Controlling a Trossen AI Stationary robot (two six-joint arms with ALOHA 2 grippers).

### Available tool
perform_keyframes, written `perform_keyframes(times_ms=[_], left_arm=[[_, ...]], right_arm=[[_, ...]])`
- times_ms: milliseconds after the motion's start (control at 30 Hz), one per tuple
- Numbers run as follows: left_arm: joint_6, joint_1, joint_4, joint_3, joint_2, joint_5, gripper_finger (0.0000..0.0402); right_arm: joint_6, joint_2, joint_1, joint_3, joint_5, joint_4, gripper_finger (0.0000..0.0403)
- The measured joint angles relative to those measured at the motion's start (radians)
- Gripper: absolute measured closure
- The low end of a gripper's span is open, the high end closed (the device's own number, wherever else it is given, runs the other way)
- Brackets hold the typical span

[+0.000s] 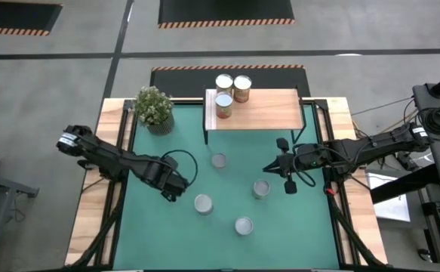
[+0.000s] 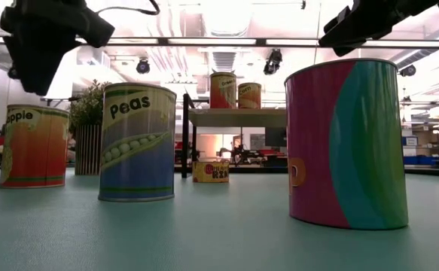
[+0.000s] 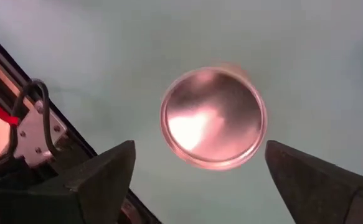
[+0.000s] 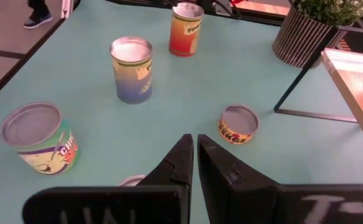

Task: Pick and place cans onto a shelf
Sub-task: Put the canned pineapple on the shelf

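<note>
Three cans stand on the light wooden shelf at the table's far side. Several more cans stand upright on the green mat, among them a peas can, a short can and a pineapple can. My left gripper is open and hovers above the pineapple can's silvery top, its fingers standing on either side without touching; the gripper hides this can in the high view. My right gripper is shut and empty, above the mat right of the middle.
A potted plant stands at the mat's far left, beside the shelf. The shelf's thin black legs rise from the mat. A can stands close below my right gripper. The mat's near edge is bare.
</note>
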Motion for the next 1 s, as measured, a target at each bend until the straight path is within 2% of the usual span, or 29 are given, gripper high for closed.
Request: perform_keyframes(times_ms=[233, 667, 1000], left_arm=[[0.088, -0.016, 0.053, -0.005, 0.0, -0.012, 0.0005], [0.083, -0.009, 0.088, -0.045, -0.004, -0.026, 0.0029], [0.083, -0.009, 0.226, -0.165, -0.055, -0.033, 0.0029]], right_arm=[[0.001, 0.0, 0.0, 0.0, 0.0, 0.0, 0.039], [0.001, 0.0, 0.0, 0.0, 0.0, 0.0, 0.039], [0.001, 0.0, 0.0, 0.0, 0.0, 0.0, 0.039]])
